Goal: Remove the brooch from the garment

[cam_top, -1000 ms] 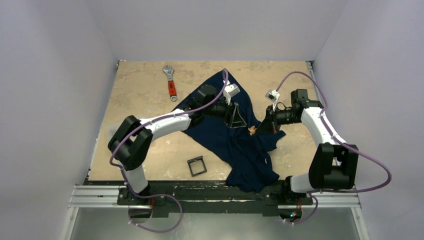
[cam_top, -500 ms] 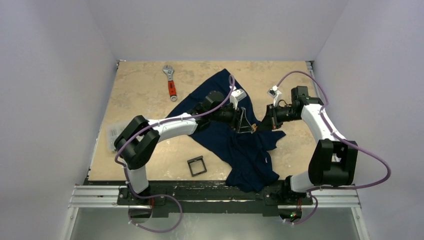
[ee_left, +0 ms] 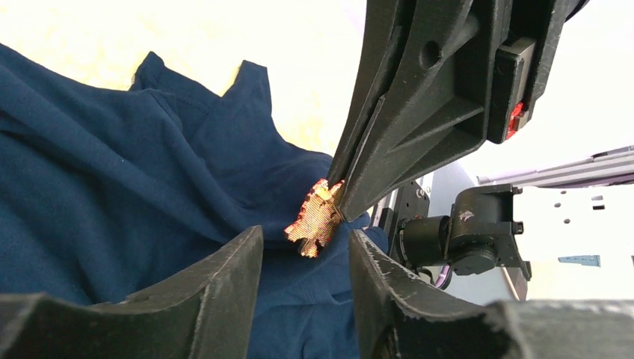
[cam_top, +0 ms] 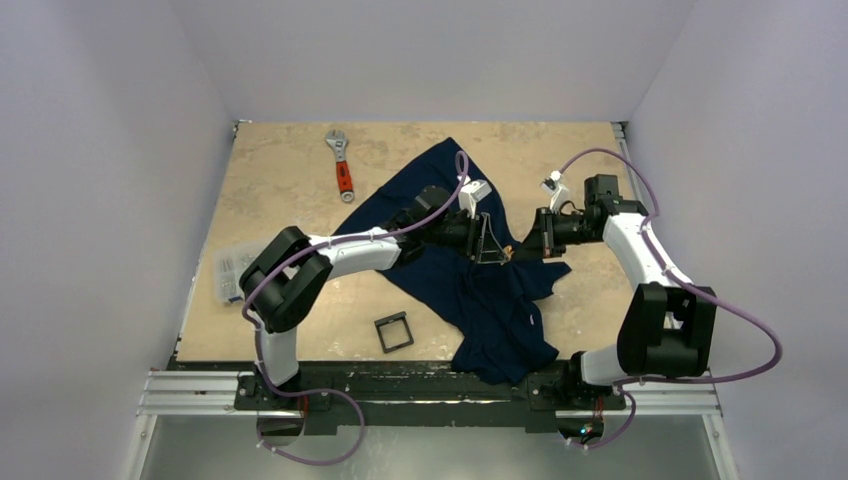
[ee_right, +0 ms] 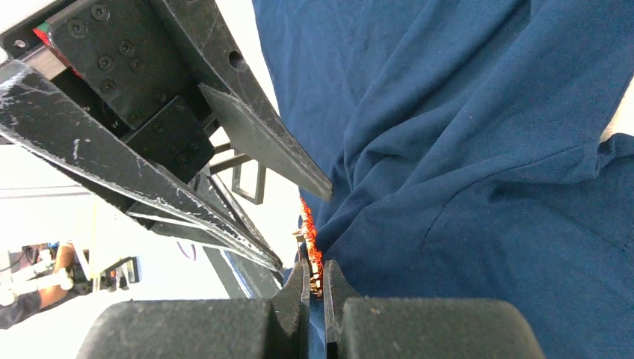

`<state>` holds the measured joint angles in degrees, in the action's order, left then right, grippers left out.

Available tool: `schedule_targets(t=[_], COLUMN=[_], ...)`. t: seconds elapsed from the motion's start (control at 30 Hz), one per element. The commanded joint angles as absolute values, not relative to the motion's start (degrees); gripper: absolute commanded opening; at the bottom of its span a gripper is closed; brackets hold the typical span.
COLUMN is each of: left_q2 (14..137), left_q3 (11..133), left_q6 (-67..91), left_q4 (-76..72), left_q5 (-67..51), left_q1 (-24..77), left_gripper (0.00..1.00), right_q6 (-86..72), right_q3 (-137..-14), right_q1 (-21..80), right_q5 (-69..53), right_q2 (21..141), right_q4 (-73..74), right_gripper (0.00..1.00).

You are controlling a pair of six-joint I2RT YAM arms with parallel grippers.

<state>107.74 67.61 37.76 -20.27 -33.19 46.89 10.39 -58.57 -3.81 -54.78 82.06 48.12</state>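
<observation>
Brooch [ee_left: 318,217], mid-frame, is pinched by the right gripper [ee_right: 315,275]; the left gripper [ee_left: 305,238], fingers spread, we judge ready to grip the brooch.

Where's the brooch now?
The brooch sits just right of centre in the top view, above the garment, pinched by the right gripper, the open left gripper facing it.

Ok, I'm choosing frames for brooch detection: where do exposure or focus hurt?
Left wrist: the table behind the garment is blown out, the left gripper's fingers soft, the brooch crisp. Right wrist: white glare at left, brooch edge-on. Top external: even light, brooch a speck.
</observation>
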Motion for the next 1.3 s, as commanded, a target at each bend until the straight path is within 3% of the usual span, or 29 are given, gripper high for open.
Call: schedule_targets(t=[0.0, 1.27], left_q2=[108.5, 110.5], left_q3=[68.1, 68.7], left_q6=[40.6, 44.8], left_q4=[-25.6, -30.9], left_q5=[-34.2, -37.7], left_q1=[46.8, 46.3], left_gripper=[0.43, 0.36], right_q6=[8.1, 7.3], right_q3=[-58.4, -53.3], right_q1=[-4.0, -4.0], right_q5=[-54.4, -57.0], right_q2=[80.0, 74.4], right_q4=[45.9, 41.7], right_gripper=[0.00, 0.00])
